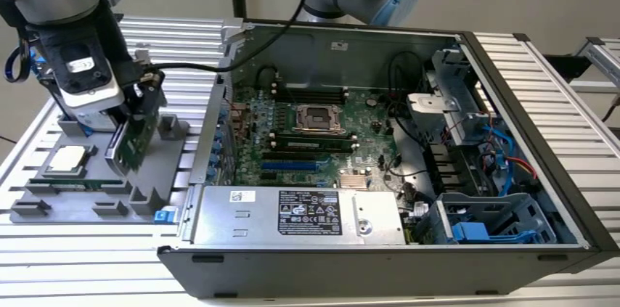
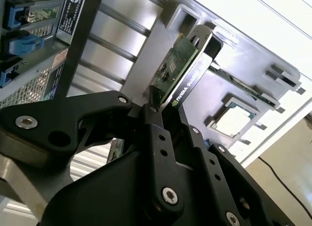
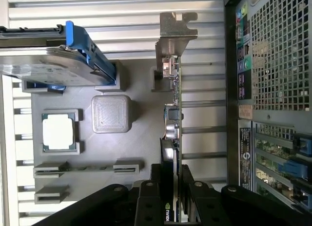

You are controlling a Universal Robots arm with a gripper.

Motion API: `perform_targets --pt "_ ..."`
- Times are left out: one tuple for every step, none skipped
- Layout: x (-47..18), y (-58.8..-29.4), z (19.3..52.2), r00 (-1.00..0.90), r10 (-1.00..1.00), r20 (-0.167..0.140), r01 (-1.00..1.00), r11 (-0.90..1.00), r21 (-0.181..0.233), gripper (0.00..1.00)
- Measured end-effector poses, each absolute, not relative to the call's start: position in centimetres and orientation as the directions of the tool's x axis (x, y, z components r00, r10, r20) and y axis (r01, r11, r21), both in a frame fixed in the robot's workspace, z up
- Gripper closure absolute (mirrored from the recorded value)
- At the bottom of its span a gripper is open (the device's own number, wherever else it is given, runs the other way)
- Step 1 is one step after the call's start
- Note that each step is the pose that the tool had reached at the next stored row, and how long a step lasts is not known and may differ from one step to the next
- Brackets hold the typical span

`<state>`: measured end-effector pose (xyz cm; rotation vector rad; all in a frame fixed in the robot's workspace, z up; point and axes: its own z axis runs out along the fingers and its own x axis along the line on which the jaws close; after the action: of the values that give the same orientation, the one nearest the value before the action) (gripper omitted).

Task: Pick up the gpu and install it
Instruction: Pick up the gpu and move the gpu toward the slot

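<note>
The gpu point(image 1: 131, 141) is a green card with a black cooler. It stands on edge over the grey parts tray point(image 1: 155, 198) at the exterior view's left. My gripper point(image 1: 133, 115) is shut on its upper edge. In the second wrist view the black fingers point(image 2: 152, 120) clamp the gpu point(image 2: 178, 70) from both faces. In the first wrist view the gpu point(image 3: 173, 114) shows edge-on, its silver bracket point(image 3: 175, 31) at the far end, with the gripper point(image 3: 171, 187) closed around it. Whether the card is free of its tray holder I cannot tell.
The open computer case point(image 1: 225, 60) lies to the exterior view's right of the tray, with its motherboard point(image 1: 300, 140) exposed and the power supply point(image 1: 290, 216) at the front. On the tray sit a processor point(image 1: 70, 160), a memory stick point(image 1: 72, 183) and a blue-framed hard drive point(image 3: 53, 60).
</note>
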<state>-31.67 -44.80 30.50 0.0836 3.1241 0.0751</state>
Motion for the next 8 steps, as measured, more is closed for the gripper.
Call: perform_targets --pt "-31.7 -44.8 30.6 -0.998 0.054 -0.014 0.053 0.997 0.048 1.0" --pt "-31.7 -44.8 30.8 -0.998 0.054 -0.014 0.053 0.997 0.048 1.0" --pt "-31.7 -44.8 31.0 -0.998 0.054 -0.014 0.053 0.997 0.048 1.0" --pt "-31.7 -44.8 31.1 -0.998 0.054 -0.014 0.053 0.997 0.048 1.0" --pt "-31.7 -44.8 31.3 -0.998 0.054 -0.014 0.053 0.997 0.048 1.0" --pt "-31.7 -44.8 31.4 -0.998 0.054 -0.014 0.053 0.997 0.048 1.0" --pt "-31.7 -44.8 31.6 -0.998 0.054 -0.014 0.053 0.997 0.048 1.0" --pt "-31.7 -44.8 31.7 -0.998 0.054 -0.014 0.053 0.997 0.048 1.0"
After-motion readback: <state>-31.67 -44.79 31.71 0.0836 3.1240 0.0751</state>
